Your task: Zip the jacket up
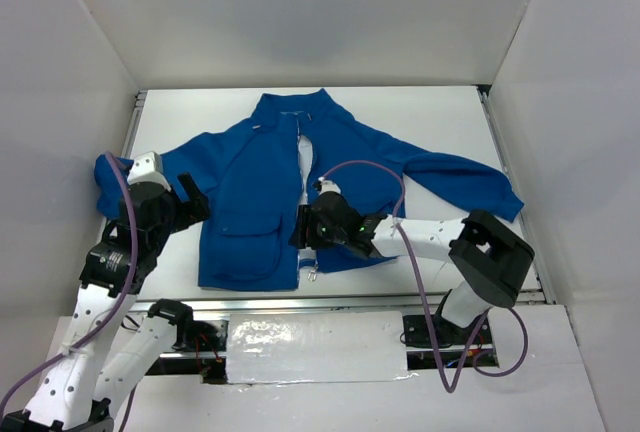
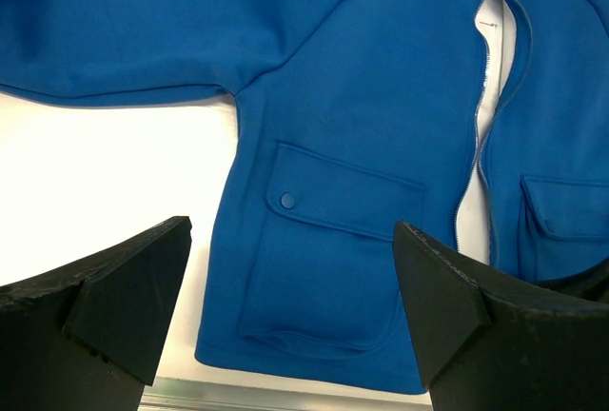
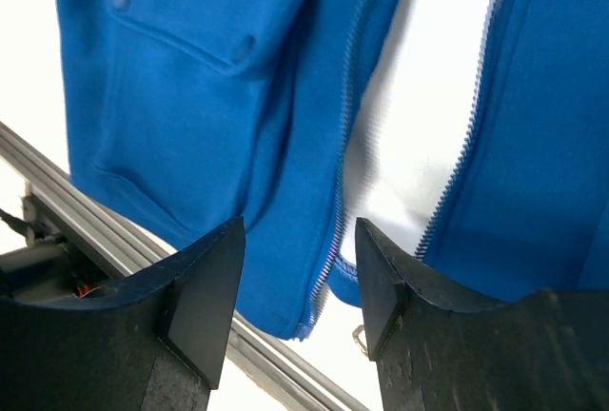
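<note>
The royal-blue jacket lies flat on the white table, collar far, hem near. Its front is open along most of its length, with the white inside showing between the pale zipper rows. My right gripper is open and hovers over the hem end of the zipper; in the right wrist view the left row's bottom end lies between the fingers. A small metal ring shows by the right finger. My left gripper is open and empty over the jacket's left side, above the flap pocket.
A metal rail runs along the near table edge just below the hem. White walls enclose the table on three sides. The left sleeve is bunched by the left wall; the right sleeve stretches right. A purple cable arcs over the jacket.
</note>
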Available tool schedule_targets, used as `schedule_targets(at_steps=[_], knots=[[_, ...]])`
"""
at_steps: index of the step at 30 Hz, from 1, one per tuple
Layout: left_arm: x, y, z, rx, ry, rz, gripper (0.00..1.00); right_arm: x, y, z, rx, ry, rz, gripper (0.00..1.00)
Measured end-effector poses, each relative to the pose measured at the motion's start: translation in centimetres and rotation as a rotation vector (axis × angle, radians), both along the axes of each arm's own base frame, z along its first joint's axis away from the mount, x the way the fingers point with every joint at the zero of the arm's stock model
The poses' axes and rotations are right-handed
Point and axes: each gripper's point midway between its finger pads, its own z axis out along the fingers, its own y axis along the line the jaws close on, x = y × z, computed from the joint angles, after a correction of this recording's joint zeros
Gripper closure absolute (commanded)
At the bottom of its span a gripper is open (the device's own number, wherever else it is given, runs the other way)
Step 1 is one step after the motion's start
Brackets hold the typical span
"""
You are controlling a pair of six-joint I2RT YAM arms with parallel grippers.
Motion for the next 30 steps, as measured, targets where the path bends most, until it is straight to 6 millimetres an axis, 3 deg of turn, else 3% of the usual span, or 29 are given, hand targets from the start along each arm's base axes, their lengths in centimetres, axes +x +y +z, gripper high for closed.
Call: schedule_targets(at_steps=[4,11,20,24,27,30], knots=[[0.0,-0.1,0.0,-0.001,0.001,-0.003,0.0,0.3,-0.1,0.3,-0.005,-0.025,-0.001,0.44],[0.1,-0.1,-0.1,0.0,0.004,-0.004,0.01,0.6,0.4,-2.6,-0.069,0.008,0.021,0.49],[0.1,-0.2,-0.2,-0.001,0.009,-0.012,0.01,1.3,1.7,-2.2,-0.041,-0.001,0.054,0.82],[0.1,-0.3,-0.2,-0.004,0.009,-0.016,0.01,1.5,2.3,-2.6,-0.031,0.015,0.066,0.82],[0.0,-0.4,-0.1,-0.007,0.006,-0.021,0.01,1.7,2.4,-2.9,-0.037,0.026,0.06,0.7],[0.0,-0.4,-0.1,-0.009,0.004,-0.022,0.01,1.7,2.4,-2.9,-0.043,0.032,0.052,0.64]])
